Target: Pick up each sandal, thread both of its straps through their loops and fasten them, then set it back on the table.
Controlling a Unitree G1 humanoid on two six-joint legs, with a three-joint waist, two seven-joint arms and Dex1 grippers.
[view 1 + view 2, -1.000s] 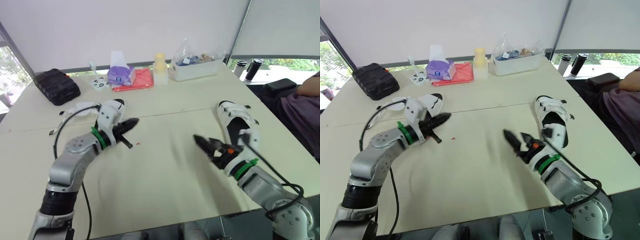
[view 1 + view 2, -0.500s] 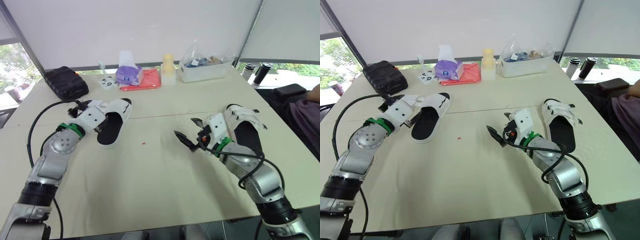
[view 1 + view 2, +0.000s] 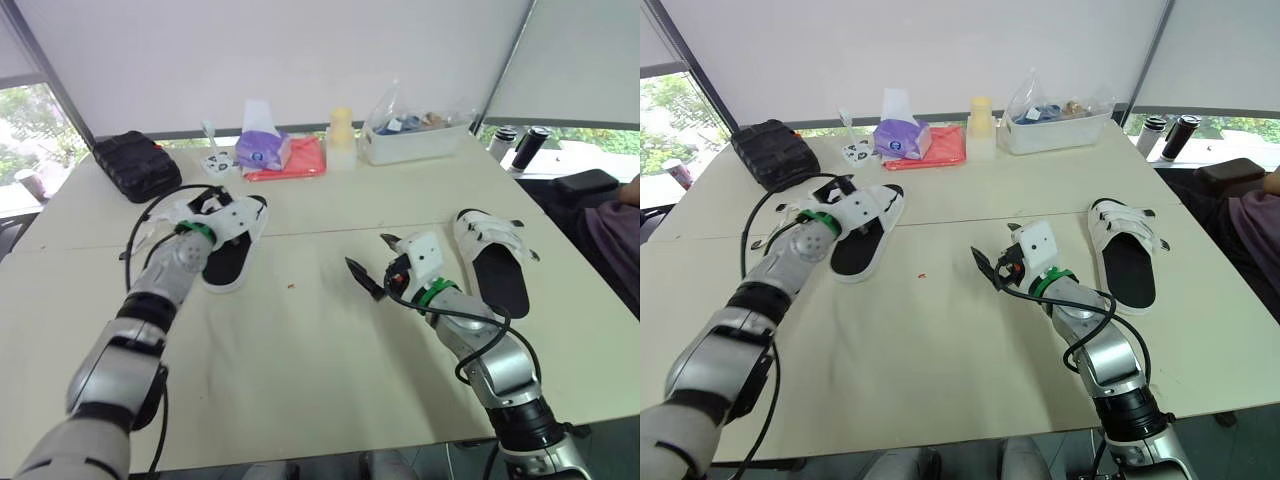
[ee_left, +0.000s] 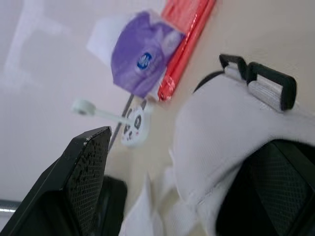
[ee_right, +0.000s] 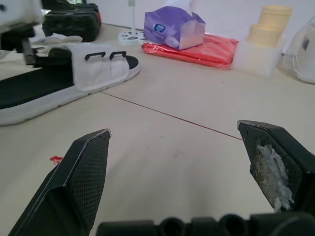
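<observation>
Two sandals flat on the table, one between spread fingers

Both lie on the pale table [image 3: 300,370]. The right-hand sandal [image 3: 497,275] rests near the right edge, apart from both arms. The left-hand sandal [image 3: 228,262] rests on the left side, its white upper at the far end. The left gripper [image 4: 182,147] sits at that far end with its fingers wide and the upper between them; whether they press on it cannot be told. The right gripper [image 5: 173,130] hovers between the sandals, fingers spread wide, holding nothing. A purple tissue pack [image 3: 262,148] stands at the far edge. A red speck [image 3: 289,286] lies just right of the left-hand sandal.
</observation>
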